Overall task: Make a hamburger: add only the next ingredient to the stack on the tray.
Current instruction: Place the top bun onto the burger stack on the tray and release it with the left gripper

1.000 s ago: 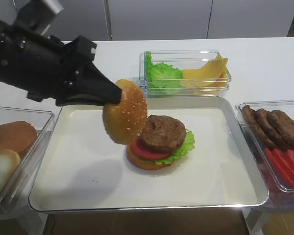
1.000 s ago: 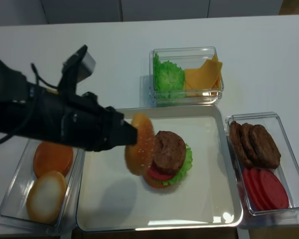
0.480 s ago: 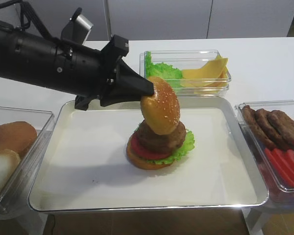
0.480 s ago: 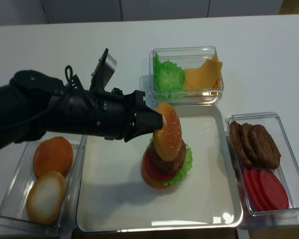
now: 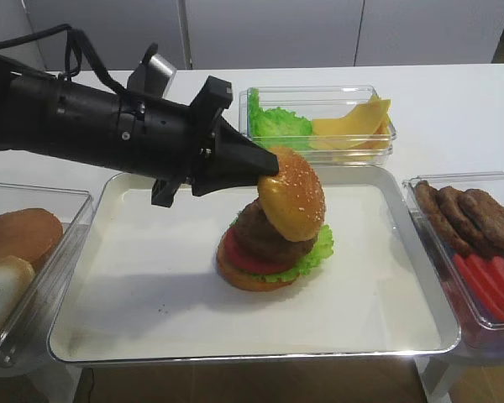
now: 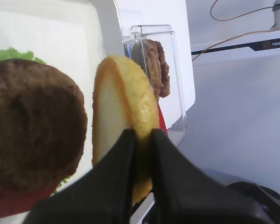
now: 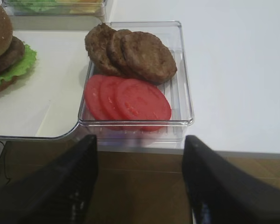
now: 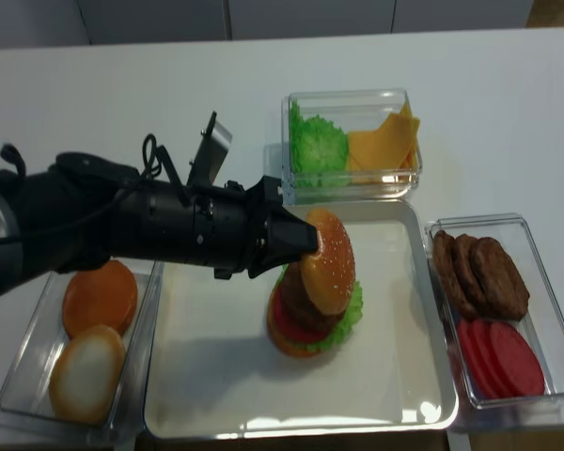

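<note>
The left claw [image 5: 256, 166] is closed on the rim of the sesame bun top [image 5: 292, 195], its 2 fingers [image 6: 126, 154] pinching the edge from both faces, as the left wrist view shows. The bun top hangs tilted steeply, dome toward the camera side, leaning against the right flank of the patty [image 5: 265, 235] on the stack [image 5: 273, 252] rather than lying flat on it. The stack sits near the middle of the tray [image 5: 151, 344], on its bare, pale floor.

The bun top looks light and fairly stiff, with a smooth glazed dome; it keeps its shape under the pinch. An edge grip such as this one seems the practical hold, since the dome itself offers little to clamp. Judging by the tilt, it needs to be turned flat and centred before release, or it may slide off the patty and drag the lettuce and tomato askew.

The right claw [image 7: 140, 182] hangs just past the table edge in front of the tub of patties and tomato slices [image 7: 179, 84], holding nothing; its 2 fingers appear apart there, and it is mostly open.

The table [image 5: 454, 109] is white and smooth. A tub of lettuce and cheese [image 5: 319, 126] stands behind the tray, and a tub of plain buns [image 5: 17, 243] at its left. Pale cabinet fronts close the background.
</note>
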You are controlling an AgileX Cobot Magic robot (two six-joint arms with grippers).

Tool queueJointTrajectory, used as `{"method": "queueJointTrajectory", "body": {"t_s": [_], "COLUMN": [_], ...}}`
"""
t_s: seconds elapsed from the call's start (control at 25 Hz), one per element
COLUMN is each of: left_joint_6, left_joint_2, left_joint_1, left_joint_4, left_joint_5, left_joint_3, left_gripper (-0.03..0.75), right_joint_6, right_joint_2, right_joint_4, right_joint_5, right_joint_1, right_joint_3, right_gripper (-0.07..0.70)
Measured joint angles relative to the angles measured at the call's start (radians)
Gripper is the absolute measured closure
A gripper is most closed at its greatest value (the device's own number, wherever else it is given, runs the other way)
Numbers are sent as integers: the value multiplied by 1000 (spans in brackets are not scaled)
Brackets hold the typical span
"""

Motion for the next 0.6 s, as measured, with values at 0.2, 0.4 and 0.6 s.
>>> {"method": "queueJointTrajectory", "body": {"t_s": [0.2, 0.4, 0.6], "left_joint_6": [28, 32, 38], "left_joint_2": [6, 10, 37], "left_joint_1": [0, 0, 0], "left_joint_4": [-16, -16, -18], "left_joint_5": [7, 7, 7], "left_joint_3": [0, 0, 0], "left_gripper": [655, 655, 655], "right_joint_6": [0, 0, 0], "right_joint_2": [0, 0, 0], "right_joint_4": [0, 0, 0], "right_joint_5": [0, 0, 0], "right_joint_1": [0, 0, 0], "right_joint_3": [0, 0, 0], "right_gripper": [182, 182, 182]}}
